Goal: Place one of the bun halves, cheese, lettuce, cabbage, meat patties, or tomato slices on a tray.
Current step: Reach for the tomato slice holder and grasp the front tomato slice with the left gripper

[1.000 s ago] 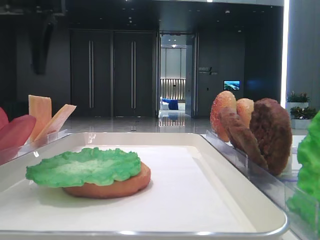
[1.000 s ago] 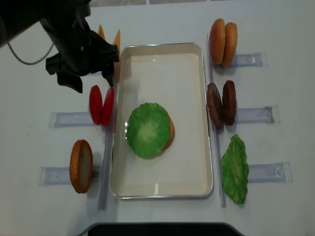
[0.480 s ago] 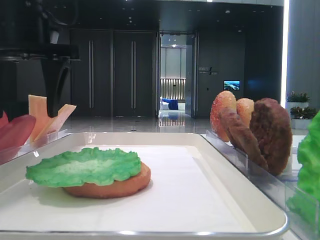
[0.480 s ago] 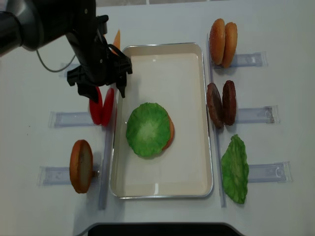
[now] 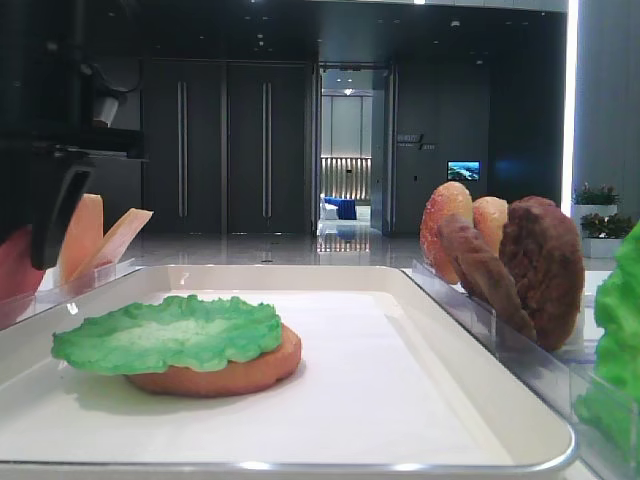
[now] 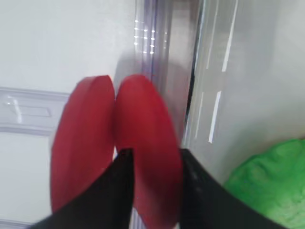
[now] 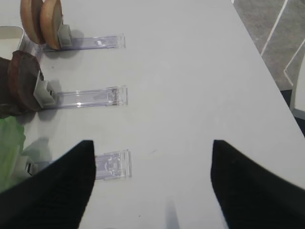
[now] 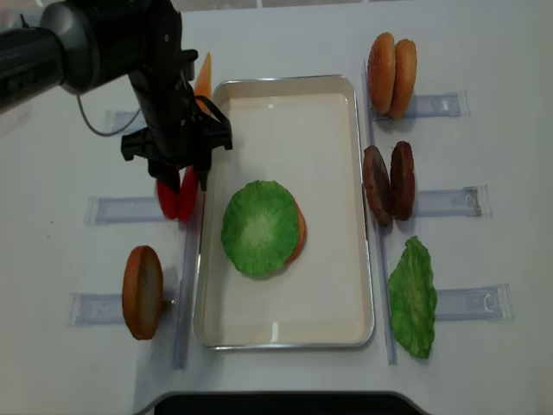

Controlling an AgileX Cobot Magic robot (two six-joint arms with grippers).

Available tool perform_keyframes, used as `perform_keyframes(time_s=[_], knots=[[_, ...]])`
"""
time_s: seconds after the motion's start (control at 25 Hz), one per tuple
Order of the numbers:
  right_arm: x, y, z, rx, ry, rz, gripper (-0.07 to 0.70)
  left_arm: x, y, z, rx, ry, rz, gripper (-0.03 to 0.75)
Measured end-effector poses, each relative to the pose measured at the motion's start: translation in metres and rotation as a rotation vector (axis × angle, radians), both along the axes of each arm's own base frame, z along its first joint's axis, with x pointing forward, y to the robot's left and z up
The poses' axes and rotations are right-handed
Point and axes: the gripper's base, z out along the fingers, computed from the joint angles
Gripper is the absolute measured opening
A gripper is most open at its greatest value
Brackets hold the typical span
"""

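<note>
Two red tomato slices (image 8: 169, 199) stand on edge in a clear rack just left of the white tray (image 8: 285, 81). My left gripper (image 8: 184, 180) reaches down over them. In the left wrist view its black fingers (image 6: 119, 191) press both faces of the right-hand tomato slice (image 6: 147, 129), and the other slice (image 6: 83, 138) stands free to the left. In the tray lies a green lettuce (image 8: 257, 227) leaf on a bun half (image 8: 299, 235). My right gripper (image 7: 152, 186) hangs open over bare table, nothing between its fingers.
Cheese (image 8: 203, 76) slices stand behind the left arm. A bun half (image 8: 143, 291) stands in the front left rack. Right of the tray stand two bun halves (image 8: 391, 73), two meat patties (image 8: 389, 181) and a lettuce leaf (image 8: 412, 298) in clear racks (image 7: 112, 164).
My left arm has lowered to the tomato slices. Its jaws have narrowed from wide open onto the right-hand slice. The right gripper shows no change.
</note>
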Motion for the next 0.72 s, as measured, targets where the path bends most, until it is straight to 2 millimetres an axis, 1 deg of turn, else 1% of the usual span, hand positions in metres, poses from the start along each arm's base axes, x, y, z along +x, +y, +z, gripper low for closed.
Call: perform_keyframes(time_s=[0.04, 0.08, 0.12, 0.24, 0.4, 0.56, 0.64, 0.72], knots=[[0.000, 0.000, 0.000, 0.000, 0.000, 0.000, 0.486, 0.000, 0.001, 0.000, 0.009, 0.003, -0.003, 0.158], [0.000, 0.000, 0.000, 0.000, 0.000, 0.000, 0.486, 0.000, 0.002, 0.000, 0.019, 0.006, -0.007, 0.099], [0.000, 0.000, 0.000, 0.000, 0.000, 0.000, 0.486, -0.001, 0.002, 0.000, 0.027, 0.009, -0.014, 0.067], [0.000, 0.000, 0.000, 0.000, 0.000, 0.000, 0.486, 0.000, 0.002, 0.002, 0.024, 0.010, -0.018, 0.061], [0.000, 0.000, 0.000, 0.000, 0.000, 0.000, 0.486, 0.004, -0.004, 0.012, -0.015, 0.005, -0.022, 0.061], [0.000, 0.000, 0.000, 0.000, 0.000, 0.000, 0.486, 0.008, -0.014, 0.033, -0.055, -0.047, -0.034, 0.060], [0.000, 0.000, 0.000, 0.000, 0.000, 0.000, 0.486, 0.008, -0.023, 0.045, -0.099, -0.074, -0.037, 0.060], [0.000, 0.000, 0.000, 0.000, 0.000, 0.000, 0.486, 0.005, -0.027, 0.052, -0.130, -0.074, -0.033, 0.060]])
